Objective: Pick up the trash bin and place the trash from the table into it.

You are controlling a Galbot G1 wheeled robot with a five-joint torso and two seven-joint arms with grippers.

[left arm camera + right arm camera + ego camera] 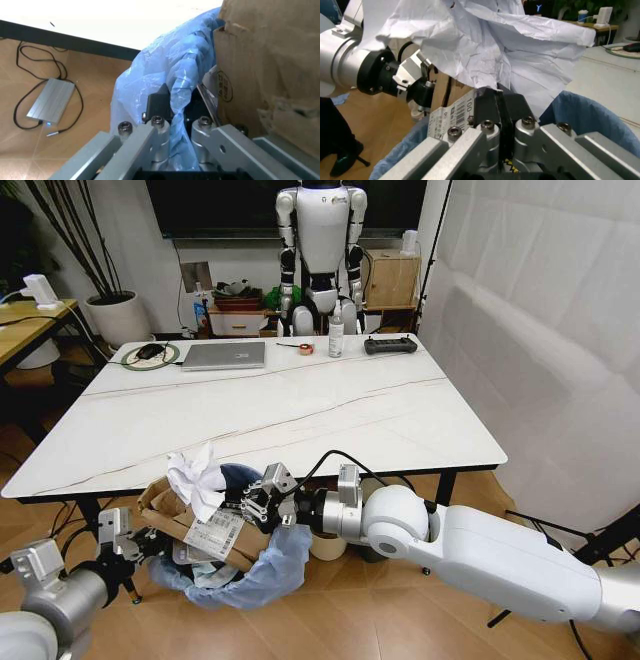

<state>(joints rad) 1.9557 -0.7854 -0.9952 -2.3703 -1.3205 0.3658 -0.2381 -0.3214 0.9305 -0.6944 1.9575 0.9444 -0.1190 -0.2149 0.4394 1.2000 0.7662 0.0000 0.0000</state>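
Low in the head view, left of centre, the right gripper (262, 502) has its fingers (492, 108) pressed flat together with a thin black wrapper between them; their tips sit against the crumpled white paper (197, 477) and the labelled side of the torn brown cardboard box (190, 525), both poking up out of the bin's mouth. At the lower left edge, the left gripper (125, 545) has its fingers (155, 129) clamped on the rim of the small round trash bin lined with crinkled light-blue plastic bag (255, 575), holding it off the floor just below the near edge of the desk. Paper and box ride high and look only loosely seated. Beyond, the glossy white veined desk (330, 410) carries no litter that I can spot, just a grey laptop (224, 355), a white spray bottle (336, 332) and small items along the far edge. Judging by that, the collecting seems nearly finished.
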